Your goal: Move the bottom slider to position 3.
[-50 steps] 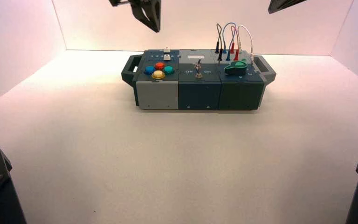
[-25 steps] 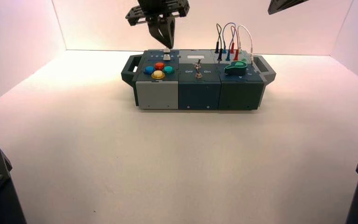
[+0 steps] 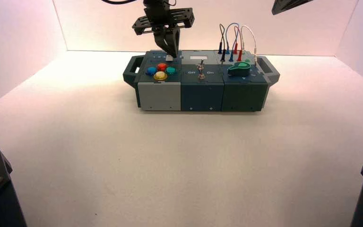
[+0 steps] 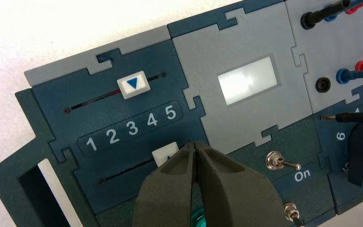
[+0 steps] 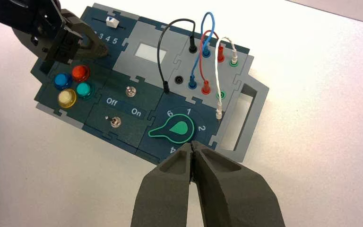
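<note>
The robot's left gripper (image 3: 175, 54) was at work, pointing down over the slider panel (image 4: 137, 137) at the left end of the box (image 3: 201, 97). From where I stood, its claw was closed, the two fingertips drawn together with nothing between them. They were just beside the bottom slider (image 4: 165, 154), on the side towards the high end of the scale; whether they touched it, I couldn't tell. That little white knob sat in line with the 4 of the printed numbers (image 4: 130, 127), on the track nearer the round coloured buttons (image 3: 160, 71). The second white knob (image 4: 133, 85), with its blue triangle, was on the far track, beyond the numbers, also about level with the 4. The right gripper (image 5: 192, 144) waited up and off to the right, its claw closed too, holding nothing.
</note>
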Robot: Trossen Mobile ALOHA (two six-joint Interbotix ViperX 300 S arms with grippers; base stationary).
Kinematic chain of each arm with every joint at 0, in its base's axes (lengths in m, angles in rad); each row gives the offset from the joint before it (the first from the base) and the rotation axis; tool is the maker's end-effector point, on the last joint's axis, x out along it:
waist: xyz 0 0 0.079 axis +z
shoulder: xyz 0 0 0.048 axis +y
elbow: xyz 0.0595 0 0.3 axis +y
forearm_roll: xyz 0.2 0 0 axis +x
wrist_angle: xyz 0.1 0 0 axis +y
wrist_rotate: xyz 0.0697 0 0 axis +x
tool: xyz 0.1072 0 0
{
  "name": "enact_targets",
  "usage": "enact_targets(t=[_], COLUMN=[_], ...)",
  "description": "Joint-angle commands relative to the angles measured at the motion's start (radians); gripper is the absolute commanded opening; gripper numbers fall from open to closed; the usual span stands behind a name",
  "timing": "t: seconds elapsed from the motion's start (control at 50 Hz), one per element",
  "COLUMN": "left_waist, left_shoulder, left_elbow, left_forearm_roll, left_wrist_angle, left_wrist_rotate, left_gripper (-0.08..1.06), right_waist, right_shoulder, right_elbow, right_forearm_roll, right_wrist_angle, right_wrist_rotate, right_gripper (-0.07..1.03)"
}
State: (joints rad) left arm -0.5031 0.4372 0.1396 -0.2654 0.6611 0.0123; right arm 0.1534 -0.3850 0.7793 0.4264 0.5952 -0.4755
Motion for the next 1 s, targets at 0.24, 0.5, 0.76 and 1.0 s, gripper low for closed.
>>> enact_targets(t=[0.24, 0.5, 0.76, 1.0], left_waist=[-0.003, -0.002, 0.008, 0.009], left_shoulder=[0.002, 0.002, -0.002, -0.009], left_elbow=[-0.043, -0.041, -0.037, -0.037], left_forearm_roll=[0.0, 0.006, 0.008, 0.006], left_wrist_angle=[-0.005, -0.005, 0.0, 0.005], left_wrist_rotate=[0.003, 0.005, 0.005, 0.005], left_gripper=[-0.03, -0.03, -0.03, -0.03], right_waist=[0.002, 0.002, 0.003, 0.002], right_shoulder=[-0.014, -0.015, -0.015, -0.015], right_elbow=[-0.028, -0.028, -0.026, -0.028], right_forearm_roll=[0.002, 0.0, -0.002, -0.002], right_wrist_angle=[-0.006, -0.006, -0.006, -0.006], right_wrist_rotate=[-0.005, -0.005, -0.005, -0.005], right_gripper=[-0.02, -0.02, -0.02, -0.02])
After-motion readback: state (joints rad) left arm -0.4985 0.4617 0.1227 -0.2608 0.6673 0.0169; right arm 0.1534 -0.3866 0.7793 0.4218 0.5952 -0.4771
